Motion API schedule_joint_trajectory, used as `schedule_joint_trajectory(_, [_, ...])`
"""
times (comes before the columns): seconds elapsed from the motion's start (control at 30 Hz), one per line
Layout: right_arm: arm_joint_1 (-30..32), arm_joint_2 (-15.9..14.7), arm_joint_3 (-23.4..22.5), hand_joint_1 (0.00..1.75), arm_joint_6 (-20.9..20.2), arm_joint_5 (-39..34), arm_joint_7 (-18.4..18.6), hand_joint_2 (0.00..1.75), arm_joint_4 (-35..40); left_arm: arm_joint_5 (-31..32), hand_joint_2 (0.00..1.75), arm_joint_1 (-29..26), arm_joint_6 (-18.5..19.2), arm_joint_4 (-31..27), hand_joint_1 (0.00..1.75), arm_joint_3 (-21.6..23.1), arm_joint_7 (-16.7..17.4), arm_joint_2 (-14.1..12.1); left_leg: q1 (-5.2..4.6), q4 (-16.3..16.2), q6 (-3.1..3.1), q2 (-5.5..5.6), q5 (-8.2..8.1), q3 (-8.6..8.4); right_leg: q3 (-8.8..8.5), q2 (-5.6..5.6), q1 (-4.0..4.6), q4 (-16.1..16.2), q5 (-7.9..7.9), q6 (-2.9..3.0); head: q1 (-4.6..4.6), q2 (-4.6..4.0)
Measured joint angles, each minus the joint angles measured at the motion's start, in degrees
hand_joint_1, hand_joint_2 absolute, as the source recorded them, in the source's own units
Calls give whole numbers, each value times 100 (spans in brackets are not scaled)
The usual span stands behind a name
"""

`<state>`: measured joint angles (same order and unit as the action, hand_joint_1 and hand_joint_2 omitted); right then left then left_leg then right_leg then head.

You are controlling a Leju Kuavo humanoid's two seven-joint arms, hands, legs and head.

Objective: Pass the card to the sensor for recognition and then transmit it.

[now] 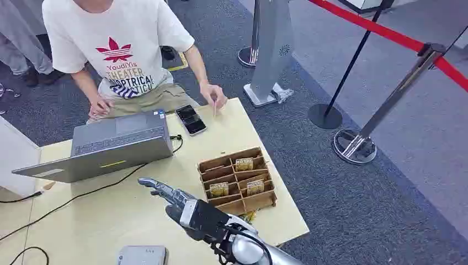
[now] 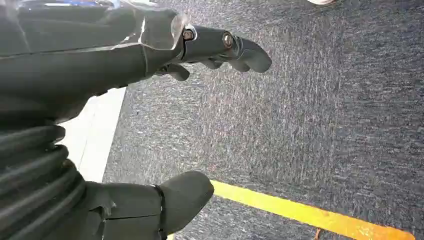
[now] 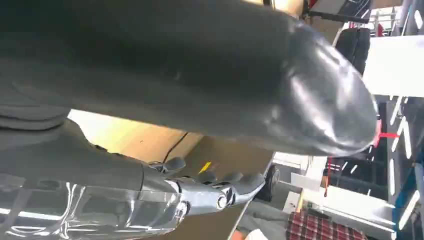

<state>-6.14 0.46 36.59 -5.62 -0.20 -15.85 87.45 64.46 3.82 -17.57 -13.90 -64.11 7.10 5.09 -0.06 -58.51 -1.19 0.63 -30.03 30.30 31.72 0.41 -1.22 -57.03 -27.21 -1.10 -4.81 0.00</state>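
- I see my right hand [image 1: 168, 197] flat above the wooden table [image 1: 83, 226], fingers [image 1: 152, 185] stretched out, holding nothing.
- Cards [image 1: 244, 164] stand in the slotted wooden box [image 1: 237, 179], just beside the fingers, on their right.
- Beyond the fingertips: an open laptop [image 1: 105, 146]; a person's shirt [image 1: 116, 44] reads "YoudiYis THEATER".
- My left hand [image 2: 150, 100] hangs over carpet, fingers apart, empty.

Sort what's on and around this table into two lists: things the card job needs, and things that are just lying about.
For the job:
- cards standing in the wooden slotted box
- grey device at the table's near edge, possibly the sensor
- right robot hand, empty, fingers extended over the table
- left robot hand, hanging over the carpet

Lying about:
- laptop
- phone
- black cable
- barrier posts
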Motion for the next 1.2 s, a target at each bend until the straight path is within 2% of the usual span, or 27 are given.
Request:
schedule_joint_trajectory(0.37, [112, -4, -79, 0, 20, 33, 22, 0, 149, 50, 175, 1, -11, 0, 0, 0, 0, 0, 0, 0, 0, 0, 0, 0, 0, 0, 0, 0, 0, 0, 0, 0])
schedule_joint_trajectory(0.4, [118, -4, -83, 0, 17, 33, 24, 175, 149, 52, 175, 1, -11, 0, 0, 0, 0, 0, 0, 0, 0, 0, 0, 0, 0, 0, 0, 0, 0, 0, 0, 0])
schedule_joint_trajectory(0.73, [129, -4, -105, 0, 2, 155, 46, 175, 201, 103, 175, 2, -11, 0, 0, 0, 0, 0, 0, 0, 0, 0, 0, 0, 0, 0, 0, 0, 0, 0, 0, 0])
schedule_joint_trajectory(0.93, [89, -4, -116, 0, 125, 540, 46, 175, 326, 146, 175, 1, 11, 0, 0, 0, -2, 0, 0, 0, 0, 0, 0, 1, 0, 0, 0, 0, 0, 0, 0, 0])
schedule_joint_trajectory(1.2, [-224, 31, -109, 0, 488, 1369, -125, 175, 592, 238, 175, 2, 24, 0, 0, 0, -96, 7, 0, 0, 1, 0, 1, 0, -1, 0, 0, 0, 1, 0, 2, 0])
